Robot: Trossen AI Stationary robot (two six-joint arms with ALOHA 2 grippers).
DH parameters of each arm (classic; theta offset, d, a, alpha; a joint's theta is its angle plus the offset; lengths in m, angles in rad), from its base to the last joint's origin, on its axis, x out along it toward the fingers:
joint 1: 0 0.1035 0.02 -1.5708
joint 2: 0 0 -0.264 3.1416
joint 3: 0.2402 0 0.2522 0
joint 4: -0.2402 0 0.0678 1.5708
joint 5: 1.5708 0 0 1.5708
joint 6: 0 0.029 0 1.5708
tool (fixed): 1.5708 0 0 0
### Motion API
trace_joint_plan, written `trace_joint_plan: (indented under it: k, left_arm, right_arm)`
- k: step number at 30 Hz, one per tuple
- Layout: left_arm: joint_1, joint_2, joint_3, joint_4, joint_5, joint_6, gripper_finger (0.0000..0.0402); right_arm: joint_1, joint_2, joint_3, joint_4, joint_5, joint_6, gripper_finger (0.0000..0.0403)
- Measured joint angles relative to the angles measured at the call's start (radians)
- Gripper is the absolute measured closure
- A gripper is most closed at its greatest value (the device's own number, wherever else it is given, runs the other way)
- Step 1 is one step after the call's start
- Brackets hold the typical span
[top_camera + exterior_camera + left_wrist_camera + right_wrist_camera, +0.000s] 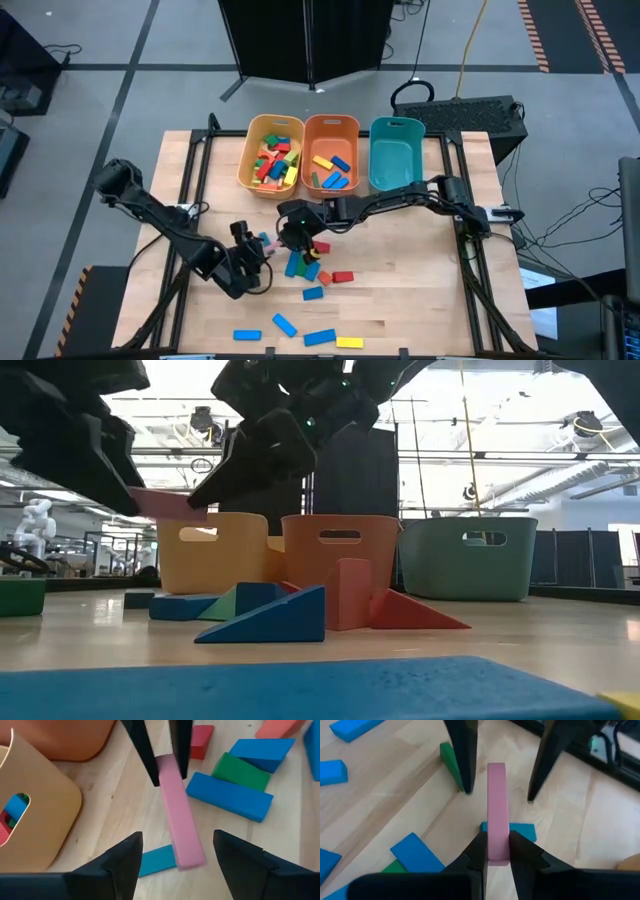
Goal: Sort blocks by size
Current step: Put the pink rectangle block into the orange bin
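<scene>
Surface: pale wooden table [400, 300] on a grey floor, with black cases and cables beyond its far edge.

Near edge, high view: four loose blocks, namely three blue bars [285, 325] and one yellow bar [350, 342]. One more blue bar [313, 293] lies a little farther in.

Centre: a cluster of blocks [305, 265], blue, green, orange and red; the exact count cannot be told from above. The low view shows a blue wedge [265, 618] at the front, a salmon upright block [350, 595] behind it and an orange-red wedge [415, 612] beside that.

Above the cluster: one pink bar [496, 810], held in the air between the two grippers.
- Right gripper [496, 851]: jaws closed on one end of the pink bar.
- Left gripper [177, 852]: jaws spread apart, standing either side of the bar's other end with a gap on each side, not touching it. A teal block [157, 860] lies on the table under that end.

Far side: three bins in a row, touching or nearly so.
- Yellow bin [252, 160]: many small mixed blocks, red, green, blue, yellow; too crowded to count.
- Orange bin [330, 123]: about five blocks, blue, green and yellow.
- Teal bin [396, 150]: no contents can be made out.
</scene>
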Motion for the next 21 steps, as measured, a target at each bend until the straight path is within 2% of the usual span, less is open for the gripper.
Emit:
trace_joint_plan:
  k: [4,7,11,17,21]
  left_arm:
    - [0.023,0.001,0.000,0.000,0.018,-0.001,0.0162]
    - [0.031,0.001,0.000,0.000,0.020,-0.001,0.0184]
    - [0.036,0.001,0.000,0.001,0.022,-0.022,0.0240]
    - [0.036,0.000,0.000,-0.002,0.022,-0.037,0.0355]
    - [0.036,0.001,0.000,0.001,0.021,-0.026,0.0360]
  right_arm:
    - [0.000,0.000,0.000,0.003,0.000,-0.002,0.0356]
    - [0.000,0.000,0.000,0.005,0.000,-0.002,0.0356]
    - [0.000,0.000,0.000,0.003,0.004,-0.002,0.0356]
    - [0.000,0.000,0.000,0.002,0.013,0.022,0.0350]
    - [0.001,-0.008,0.001,-0.032,0.037,0.029,0.0323]
